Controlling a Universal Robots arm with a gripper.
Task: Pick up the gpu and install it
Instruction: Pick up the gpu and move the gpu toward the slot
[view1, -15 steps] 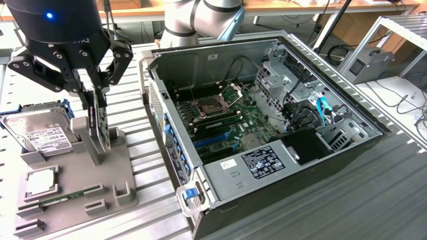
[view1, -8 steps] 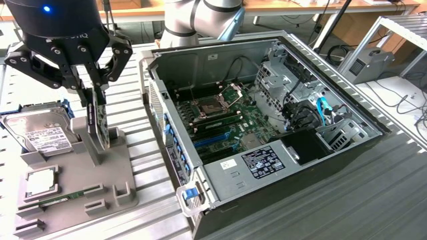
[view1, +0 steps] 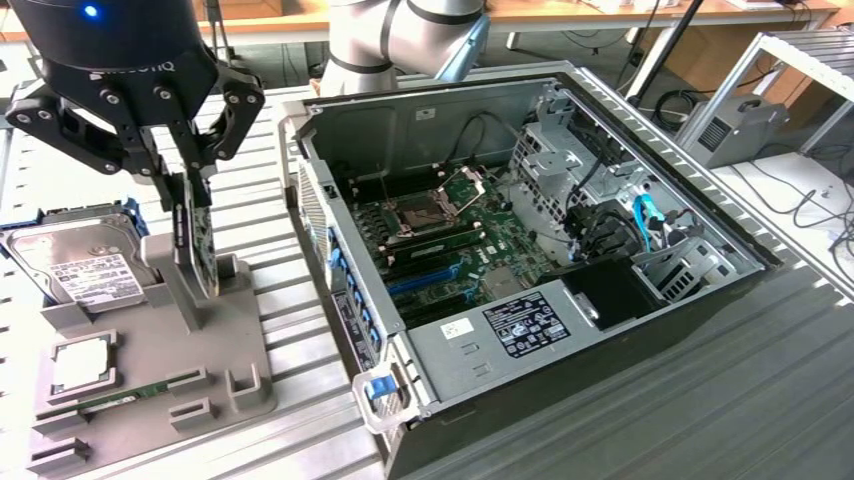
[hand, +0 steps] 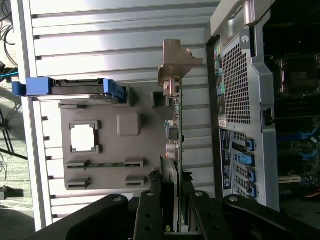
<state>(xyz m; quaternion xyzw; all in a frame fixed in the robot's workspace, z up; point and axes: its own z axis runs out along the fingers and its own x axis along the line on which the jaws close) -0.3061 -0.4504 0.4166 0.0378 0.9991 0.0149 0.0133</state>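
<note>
While the gpu (view1: 200, 245) hangs edge-on above its slot on the tray (view1: 234, 360), the gripper (view1: 190, 210) sits over it, fingers (hand: 152, 210) drawn narrow onto the card's two faces. By the look of it, that is a grip

Step in hand, as I judge it: pick-up. Install not begun, since no card sits in the board (view1: 454, 250). The card's lower edge has left the slot

Next move calls for a further straight lift in the card's own plane, so the bracket (hand: 177, 62) and lower edge clear the tray's posts without twisting

Around: drive (view1: 80, 265) just beside the card on the exterior view's left; cpu (view1: 83, 362) and ram (view1: 127, 395) lower on the tray, well apart from the fingers

In the way: the near wall (view1: 334, 290) of the case (view1: 747, 240) stands between tray and board — any carry must pass over it. Cables (view1: 647, 220) hang on the case's far side, away from the slots
</note>
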